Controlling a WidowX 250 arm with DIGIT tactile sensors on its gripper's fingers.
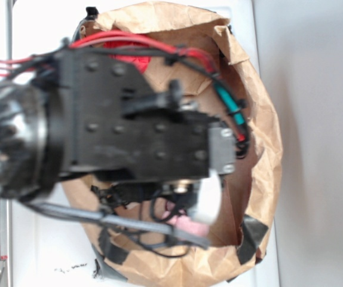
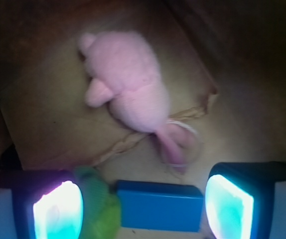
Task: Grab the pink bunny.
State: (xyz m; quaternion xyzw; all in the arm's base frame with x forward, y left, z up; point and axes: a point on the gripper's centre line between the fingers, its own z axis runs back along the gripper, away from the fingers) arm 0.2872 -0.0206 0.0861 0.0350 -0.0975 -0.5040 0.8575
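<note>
exterior view: a crumpled brown paper bag point(image 1: 261, 137) lies open on a white desk point(image 1: 315, 119), the black arm point(image 1: 129, 125) blocking most of its inside; something red point(image 1: 137, 60) shows behind.

wrist view: the end effector point(image 2: 143, 201) hangs spread, holding nothing, above the pink bunny point(image 2: 128, 82) lying on the bag's brown floor. a blue block point(image 2: 160, 204) and green plush point(image 2: 100, 209) sit between the fingers.
</note>
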